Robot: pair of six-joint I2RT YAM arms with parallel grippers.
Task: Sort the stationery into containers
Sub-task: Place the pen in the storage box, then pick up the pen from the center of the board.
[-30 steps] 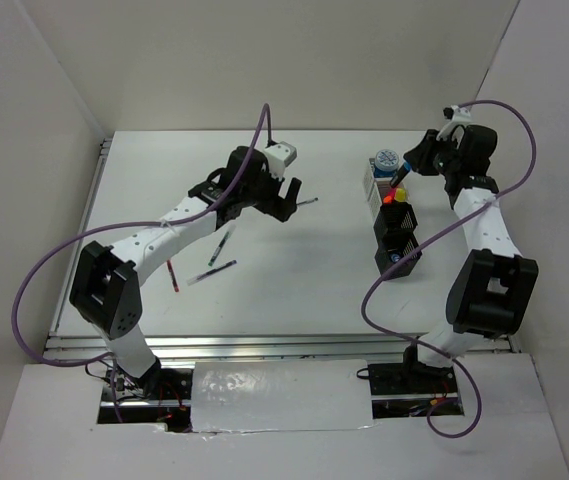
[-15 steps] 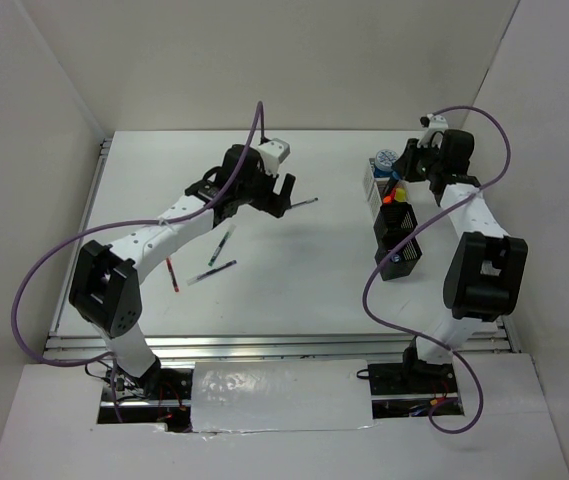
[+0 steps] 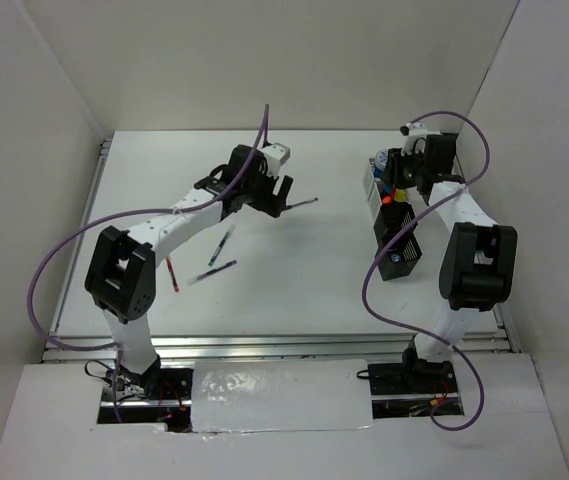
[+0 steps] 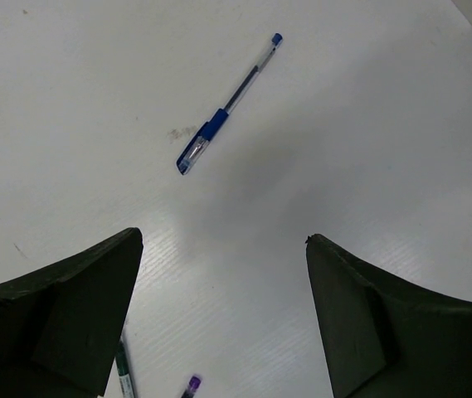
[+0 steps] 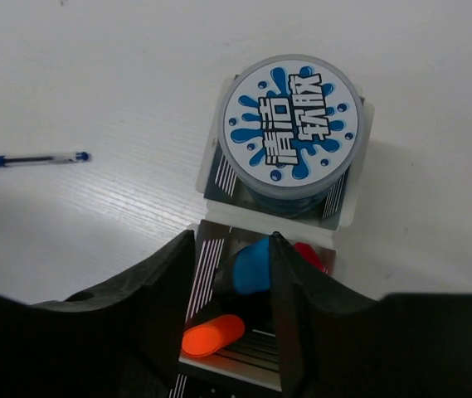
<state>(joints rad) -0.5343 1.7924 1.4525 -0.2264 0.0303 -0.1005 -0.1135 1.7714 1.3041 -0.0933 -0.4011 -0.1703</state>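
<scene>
Top external: left gripper (image 3: pixel 276 196) hovered over pens (image 3: pixel 226 238) on the counter (image 3: pixel 294 290).
Left wrist: jaws were wide and empty. Blue pen (image 4: pixel 227 104) lay ahead, likely light, stiff and slippery; take its rubber sleeve.
Right wrist: right gripper (image 5: pixel 234 249) straddled blue-capped highlighter (image 5: pixel 252 265) in bin (image 5: pixel 211 265); just released.

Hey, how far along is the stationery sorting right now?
Done: cleaning-gel tub in the white bin, orange highlighter in the next bin. Just released: blue-capped highlighter between the right gripper's fingers at that bin. Left: the blue pen ahead of the open left gripper, plus three more pens.
</scene>
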